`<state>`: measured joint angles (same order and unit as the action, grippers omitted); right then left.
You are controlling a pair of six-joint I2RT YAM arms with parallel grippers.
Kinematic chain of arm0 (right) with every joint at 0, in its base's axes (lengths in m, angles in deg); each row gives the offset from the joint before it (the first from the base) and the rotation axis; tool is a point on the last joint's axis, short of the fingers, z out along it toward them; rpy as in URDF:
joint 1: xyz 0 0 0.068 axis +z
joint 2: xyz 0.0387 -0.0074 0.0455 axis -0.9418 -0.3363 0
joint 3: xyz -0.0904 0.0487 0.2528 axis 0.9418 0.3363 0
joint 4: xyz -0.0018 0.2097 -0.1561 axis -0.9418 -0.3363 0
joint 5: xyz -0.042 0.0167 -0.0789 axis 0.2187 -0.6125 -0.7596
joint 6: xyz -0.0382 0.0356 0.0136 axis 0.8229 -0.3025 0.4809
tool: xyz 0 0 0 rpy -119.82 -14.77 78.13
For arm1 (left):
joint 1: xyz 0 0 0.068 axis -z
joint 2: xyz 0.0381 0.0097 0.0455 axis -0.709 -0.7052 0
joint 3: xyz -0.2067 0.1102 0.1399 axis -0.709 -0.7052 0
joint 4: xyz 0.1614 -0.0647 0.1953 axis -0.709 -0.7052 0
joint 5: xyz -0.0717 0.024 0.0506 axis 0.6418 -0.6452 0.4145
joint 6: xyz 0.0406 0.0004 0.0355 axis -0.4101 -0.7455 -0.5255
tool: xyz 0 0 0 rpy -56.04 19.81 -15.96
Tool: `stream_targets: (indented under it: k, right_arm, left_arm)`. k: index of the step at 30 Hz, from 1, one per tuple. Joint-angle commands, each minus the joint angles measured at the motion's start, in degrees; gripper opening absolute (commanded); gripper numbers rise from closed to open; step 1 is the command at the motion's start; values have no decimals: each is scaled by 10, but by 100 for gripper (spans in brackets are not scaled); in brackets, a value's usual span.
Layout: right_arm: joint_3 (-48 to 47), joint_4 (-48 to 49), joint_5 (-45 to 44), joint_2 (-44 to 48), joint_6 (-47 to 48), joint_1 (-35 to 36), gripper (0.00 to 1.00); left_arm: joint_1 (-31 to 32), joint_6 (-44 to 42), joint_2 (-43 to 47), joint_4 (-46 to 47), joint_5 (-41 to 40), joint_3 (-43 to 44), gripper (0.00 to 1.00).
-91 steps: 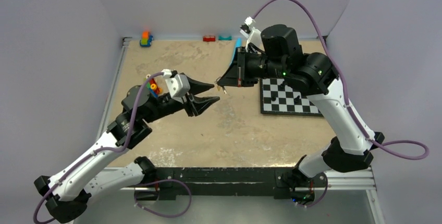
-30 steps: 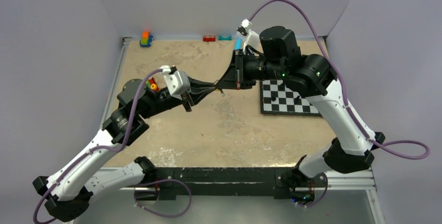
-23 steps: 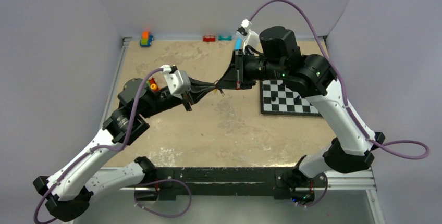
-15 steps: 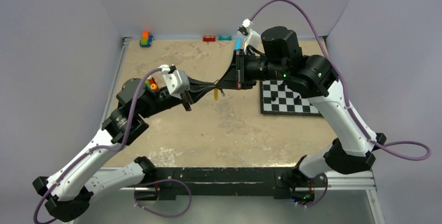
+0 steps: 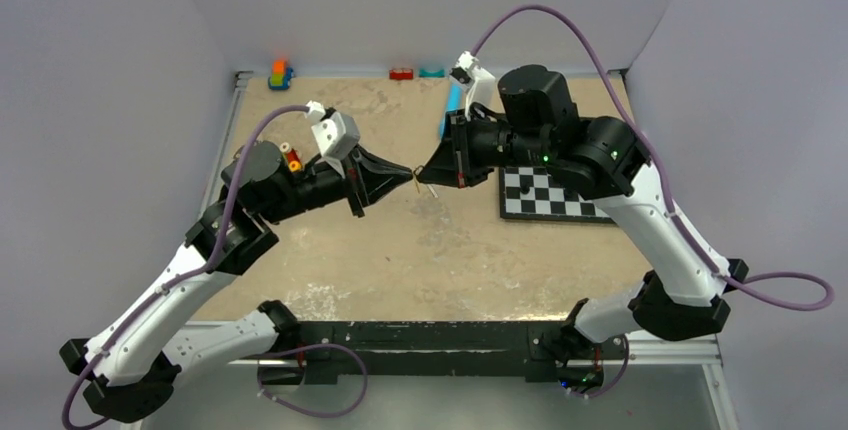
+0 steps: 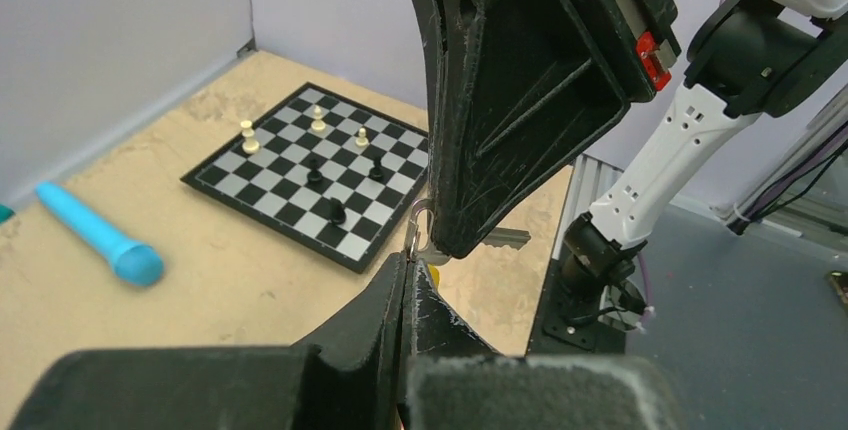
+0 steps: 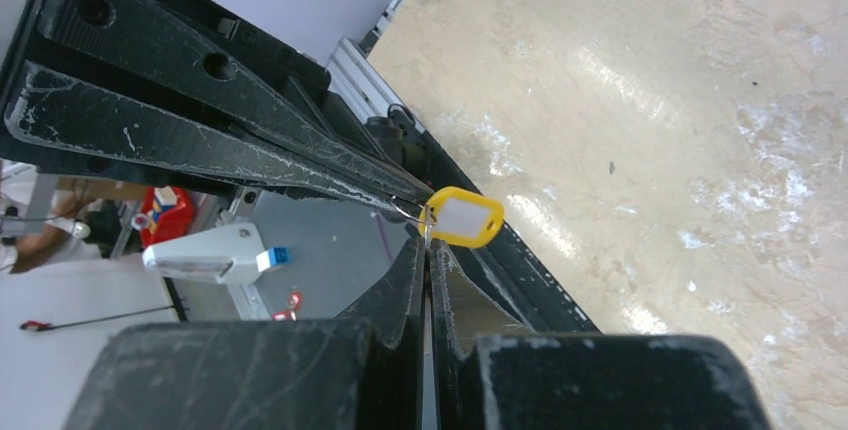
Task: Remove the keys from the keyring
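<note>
left gripper (image 6: 405,266) pinched shut on the keyring (image 6: 418,225), right gripper (image 7: 426,248) pinching the silver key (image 7: 462,218)

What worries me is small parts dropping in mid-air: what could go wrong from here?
1. The left gripper and right gripper meet tip to tip above the table. If either pair of shut jaws slips, the silver key or keyring may fall.
2. Both pinch only slivers of tiny parts, so pulling might twist the keyring instead of freeing the key.
3. The tips nearly touch and could collide.
</note>
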<state>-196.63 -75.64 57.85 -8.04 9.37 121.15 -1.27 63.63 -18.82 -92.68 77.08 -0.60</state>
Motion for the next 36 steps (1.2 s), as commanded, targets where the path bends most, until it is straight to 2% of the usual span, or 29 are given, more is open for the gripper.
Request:
stream_targets:
  k: [1,10,15,21,30,36]
  right_arm:
    - [-3,1,-32,5,41,8,0]
    - [-27,-10,-76,1,76,21,0]
    - [-70,-60,-124,-31,108,54,0]
    - [-99,-101,-181,-72,145,108,0]
    - [-24,-51,-259,-24,186,168,0]
    - [29,-23,-311,13,212,199,0]
  left_arm:
    - [0,59,9,6,6,22,0]
    - [0,87,-14,-53,19,58,0]
    - [0,66,-31,-104,-21,80,0]
    - [0,60,-83,-180,-26,147,0]
    - [-2,70,-90,-252,-4,197,0]
    - [-32,118,-81,-245,100,208,0]
